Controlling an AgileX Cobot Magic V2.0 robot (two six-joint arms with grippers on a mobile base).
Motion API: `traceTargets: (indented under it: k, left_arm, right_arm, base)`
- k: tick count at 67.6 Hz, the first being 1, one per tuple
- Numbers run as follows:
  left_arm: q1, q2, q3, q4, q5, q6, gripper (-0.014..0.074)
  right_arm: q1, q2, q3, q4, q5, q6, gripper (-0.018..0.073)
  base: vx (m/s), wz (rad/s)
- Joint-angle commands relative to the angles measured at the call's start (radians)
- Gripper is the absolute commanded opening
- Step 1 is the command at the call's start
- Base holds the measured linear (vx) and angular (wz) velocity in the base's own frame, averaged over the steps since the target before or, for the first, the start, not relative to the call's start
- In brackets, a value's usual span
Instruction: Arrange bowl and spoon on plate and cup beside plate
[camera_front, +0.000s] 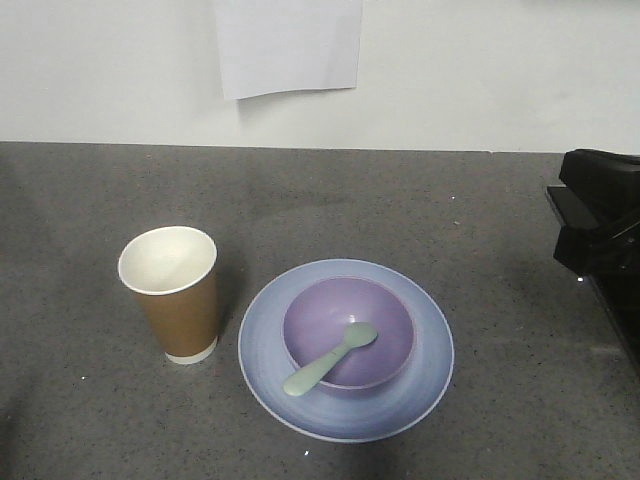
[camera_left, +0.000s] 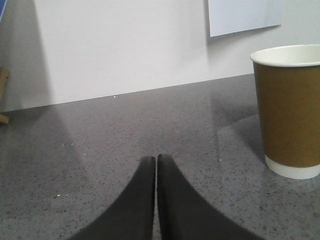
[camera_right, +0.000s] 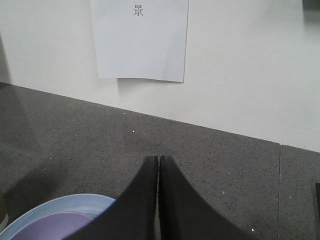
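Seemingly nothing remains: bowl (camera_front: 348, 333) and spoon (camera_front: 330, 358) sit on the plate (camera_front: 345, 348), cup (camera_front: 170, 293) just beside the plate, left gripper (camera_left: 156, 162) and right gripper (camera_right: 158, 162) both closed, empty.

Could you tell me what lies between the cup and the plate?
Nothing: only bare countertop separates the cup from the plate, seen in the front view.

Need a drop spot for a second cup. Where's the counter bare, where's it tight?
Bare: the counter between the wall and the plate, and right of the plate up to the black arm. Tight: the narrow gap between paper cup and plate. The bowl and spoon fill the plate's middle.
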Motion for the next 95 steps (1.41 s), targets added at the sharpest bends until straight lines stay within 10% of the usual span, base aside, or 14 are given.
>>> traceTargets:
  k: [1,9,95]
  left_arm:
    - [0.001,-0.006,-0.007,0.146,-0.071,-0.167,-0.0008]
    - [0.001,-0.006,-0.007,0.237,-0.073,-0.292,-0.0008]
    - [0.001,-0.005,-0.008,0.228,-0.070,-0.288,-0.0008]
  right_arm:
    - [-0.005,-0.002,-0.027,0.000,-0.075,0.002,-0.0003]
    - [-0.005,-0.002,-0.027,0.000,-0.075,0.002,-0.0003]
    - [-0.004,-0.079,0.057,-0.100,-0.074,-0.070,-0.0003]
  base:
    - [0.00,0.00]
    - [0.00,0.00]
    - [0.00,0.00]
